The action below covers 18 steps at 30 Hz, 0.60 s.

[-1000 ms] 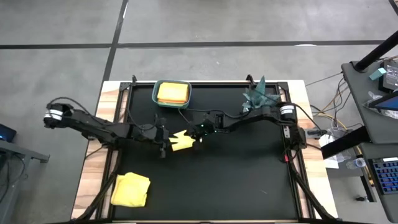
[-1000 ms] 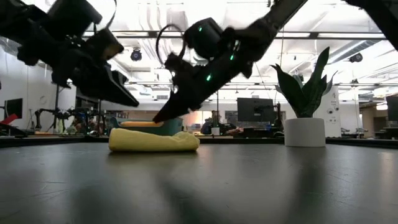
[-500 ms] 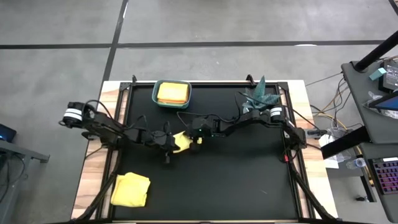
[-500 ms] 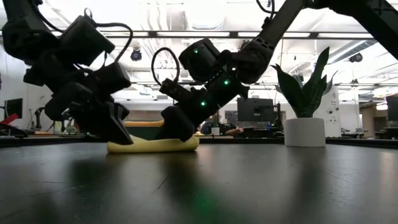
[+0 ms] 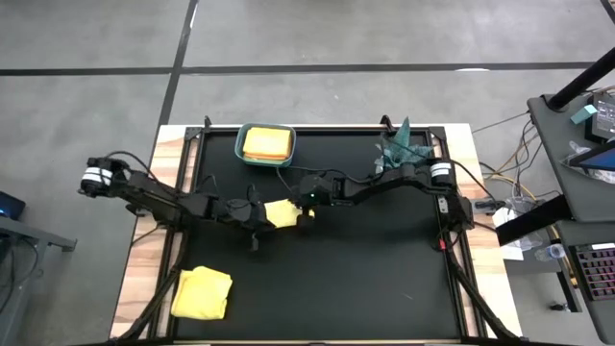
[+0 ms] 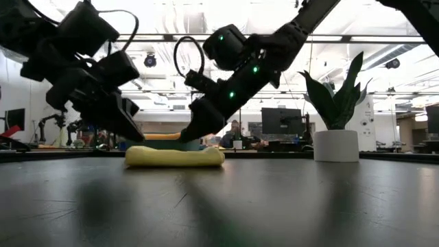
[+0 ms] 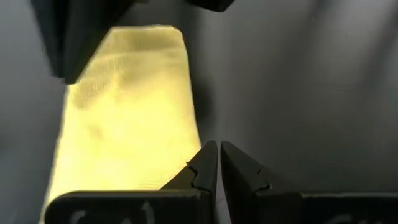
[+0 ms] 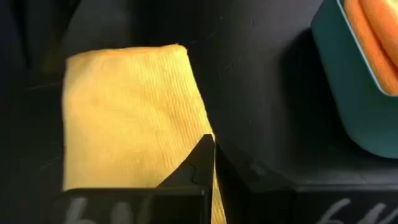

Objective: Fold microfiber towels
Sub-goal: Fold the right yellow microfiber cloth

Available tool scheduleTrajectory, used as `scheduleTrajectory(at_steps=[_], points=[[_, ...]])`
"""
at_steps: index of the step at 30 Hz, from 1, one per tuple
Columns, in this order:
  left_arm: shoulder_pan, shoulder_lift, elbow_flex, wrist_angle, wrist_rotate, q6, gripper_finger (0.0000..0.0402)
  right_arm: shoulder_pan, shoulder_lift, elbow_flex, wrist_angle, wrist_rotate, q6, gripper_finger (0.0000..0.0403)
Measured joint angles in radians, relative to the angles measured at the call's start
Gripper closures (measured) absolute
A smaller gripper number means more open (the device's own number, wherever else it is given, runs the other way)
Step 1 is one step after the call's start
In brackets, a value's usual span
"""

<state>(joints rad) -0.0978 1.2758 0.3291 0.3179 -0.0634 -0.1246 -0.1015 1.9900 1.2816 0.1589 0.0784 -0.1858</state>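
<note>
A folded yellow towel (image 5: 282,213) lies flat as a small rectangle on the black mat, left of the table's middle; it also shows in the low view (image 6: 175,156). My left gripper (image 5: 261,213) is shut and hovers just above the towel's left end (image 6: 139,137). In the left wrist view its tips (image 7: 217,149) stand beside the towel's edge (image 7: 124,112). My right gripper (image 5: 301,210) is shut too and hangs slanting over the towel's right part (image 6: 184,137), its tips (image 8: 211,142) over the towel's edge (image 8: 130,112).
A teal bin (image 5: 240,144) holding an orange towel (image 5: 267,143) stands at the far edge, just beyond the grippers. Another yellow towel (image 5: 202,293) lies crumpled at the near left. A potted plant (image 5: 399,146) stands at the far right.
Both grippers came down onto the yellow towel from either end, then rose a little off it. The towel, ragged with corners sticking out a second ago, now lies as a compact flat rectangle, shifted slightly toward the table's right.
</note>
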Motion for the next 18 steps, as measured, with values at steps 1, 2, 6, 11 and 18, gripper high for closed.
scheduleTrajectory(at_steps=[1, 2, 6, 11, 18], points=[[0.0, -0.021, 0.002, -0.02, -0.01, 0.001, 0.0395, 0.001, -0.014, 0.0, -0.019, 0.0, 0.002, 0.0394], [0.0, -0.04, 0.002, -0.038, -0.025, 0.005, 0.0395, 0.003, -0.024, 0.0, -0.042, -0.002, 0.002, 0.0394], [0.0, -0.082, 0.003, -0.068, -0.118, 0.016, 0.0395, 0.015, -0.062, 0.0, -0.096, -0.075, 0.009, 0.0394], [0.002, -0.027, -0.002, -0.065, -0.23, 0.032, 0.0395, 0.017, -0.071, -0.009, -0.113, -0.302, 0.088, 0.0394], [0.005, 0.102, 0.0, -0.046, -0.296, 0.029, 0.0395, 0.014, -0.035, -0.058, -0.123, -0.314, 0.125, 0.0394]])
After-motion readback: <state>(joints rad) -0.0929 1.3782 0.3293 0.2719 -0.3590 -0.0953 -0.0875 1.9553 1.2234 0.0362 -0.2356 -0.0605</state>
